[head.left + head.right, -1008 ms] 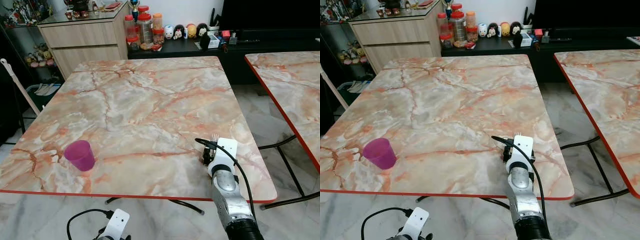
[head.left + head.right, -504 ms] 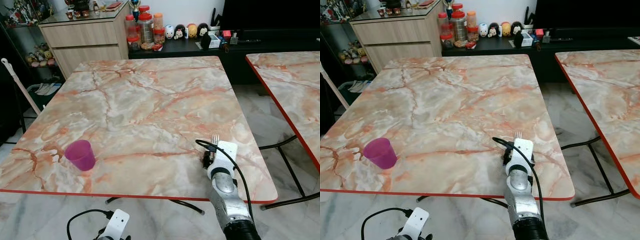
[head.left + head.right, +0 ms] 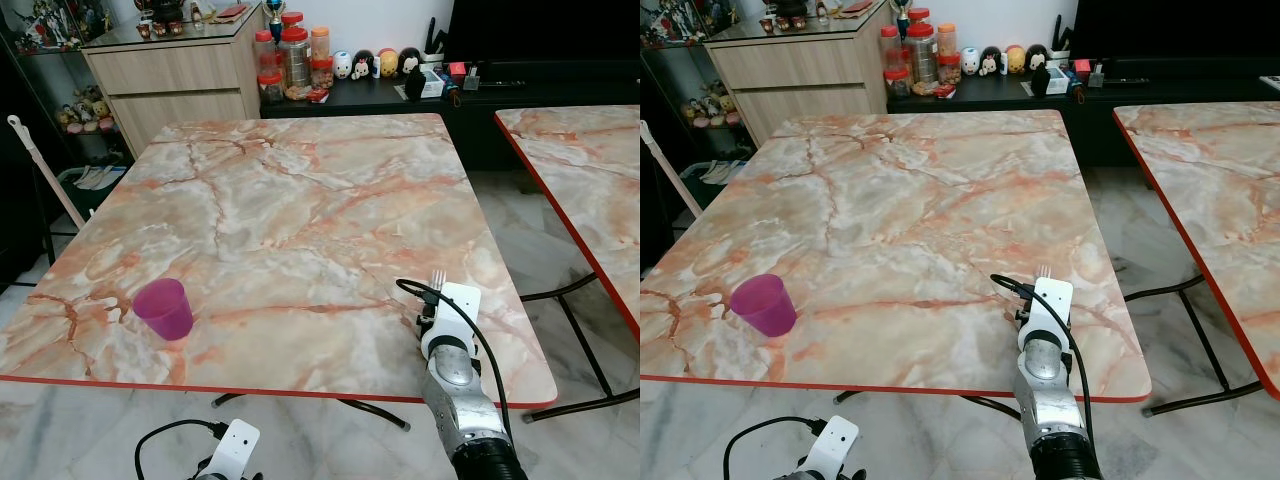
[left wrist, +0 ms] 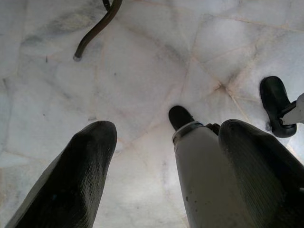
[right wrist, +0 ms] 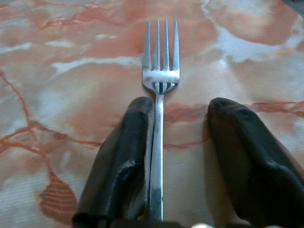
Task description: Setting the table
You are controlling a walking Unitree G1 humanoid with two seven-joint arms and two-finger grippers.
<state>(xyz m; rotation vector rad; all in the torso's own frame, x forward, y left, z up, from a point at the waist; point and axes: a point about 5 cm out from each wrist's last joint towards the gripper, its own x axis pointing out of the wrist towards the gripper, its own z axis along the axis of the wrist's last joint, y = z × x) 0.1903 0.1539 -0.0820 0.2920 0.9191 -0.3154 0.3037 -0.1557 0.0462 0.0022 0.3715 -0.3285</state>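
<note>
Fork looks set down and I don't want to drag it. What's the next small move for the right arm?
Probably draw the right gripper straight back toward the table edge. Its fingers are spread, and the fork lies flat on the marble, its handle along the inner face of one finger. Keeping the fingers open and pulling back along the handle should leave the fork undisturbed.

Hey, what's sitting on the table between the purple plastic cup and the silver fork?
Nothing: between the purple plastic cup and the silver fork, the left eye view shows bare marble tabletop.
</note>
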